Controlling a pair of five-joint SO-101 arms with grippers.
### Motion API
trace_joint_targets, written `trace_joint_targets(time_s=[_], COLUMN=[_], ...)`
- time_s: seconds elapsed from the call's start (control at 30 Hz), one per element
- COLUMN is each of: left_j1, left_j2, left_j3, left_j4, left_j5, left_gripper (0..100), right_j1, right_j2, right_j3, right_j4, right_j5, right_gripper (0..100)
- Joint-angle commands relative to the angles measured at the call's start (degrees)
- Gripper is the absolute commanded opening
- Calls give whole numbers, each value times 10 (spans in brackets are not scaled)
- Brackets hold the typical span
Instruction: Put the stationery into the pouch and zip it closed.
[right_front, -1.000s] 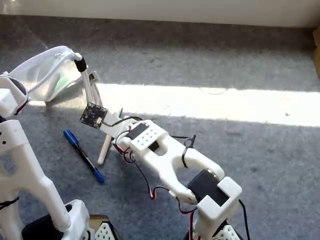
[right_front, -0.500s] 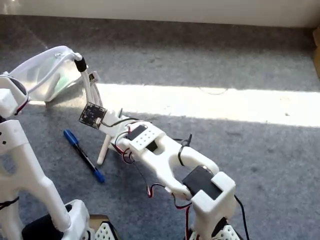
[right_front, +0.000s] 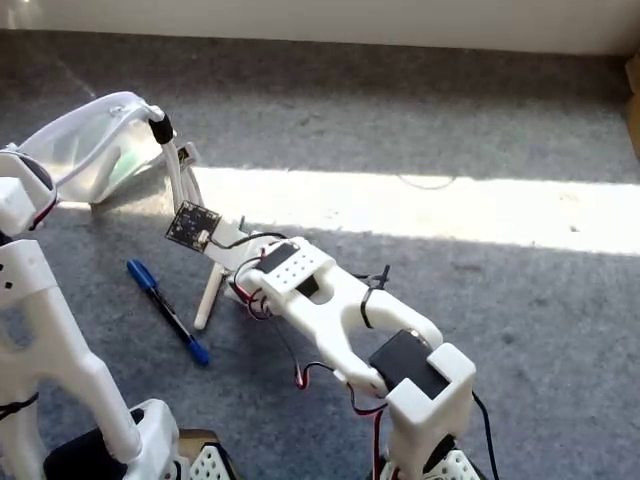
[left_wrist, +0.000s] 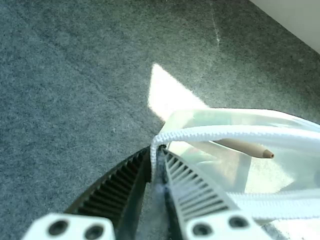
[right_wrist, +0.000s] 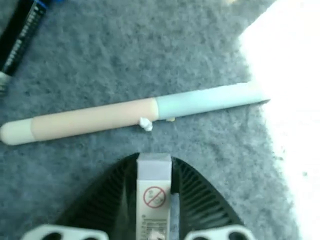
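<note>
Clamping right gripper (right_wrist: 154, 162): jaws closed on a small white stick (right_wrist: 154, 192).
Cream pen (right_wrist: 135, 117): flat on the carpet (right_front: 450, 300), just beyond that gripper.
Blue pen (right_front: 168, 312): 8 o'clock in the high view, beside the cream pen.
Pouch (right_front: 90, 150): 10 o'clock, mouth open, beige pen (left_wrist: 245, 147) inside.
Left gripper (left_wrist: 157, 152): pinched together on the pouch's zipper edge (left_wrist: 225, 132).

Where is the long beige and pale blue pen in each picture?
High view: the beige and pale blue pen lies left of centre, on grey carpet.
Right wrist view: the pen crosses the middle.
Left wrist view: aimed at the clear plastic pouch instead.
Shared landmark: the blue and black pen nearby.
</note>
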Motion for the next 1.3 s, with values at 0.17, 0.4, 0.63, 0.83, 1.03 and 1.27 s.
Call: trace_joint_targets(time_s=[0.17, 0.4, 0.63, 0.83, 1.03, 1.27], left_j1=[-7, -8, -8, -7, -7, -7], left_j2=[-9, -9, -9, -9, -9, -9], left_j3=[-5, -4, -4, -4, -4, -3], left_j4=[-12, -12, -12, -12, -12, -12], left_j5=[3, 3, 3, 3, 3, 3], left_gripper=[18, 18, 18, 18, 18, 18], right_j1=[79, 80, 80, 82, 83, 92], right_j2=[-54, -26, 26, 65, 70, 57], right_j3=[-27, -54, -129, -172, -177, -178], right_j4=[68, 138, 227, 261, 262, 286], right_j5=[-73, -73, -73, -71, -69, -69], right_gripper=[7, 112, 112, 112, 1, 4])
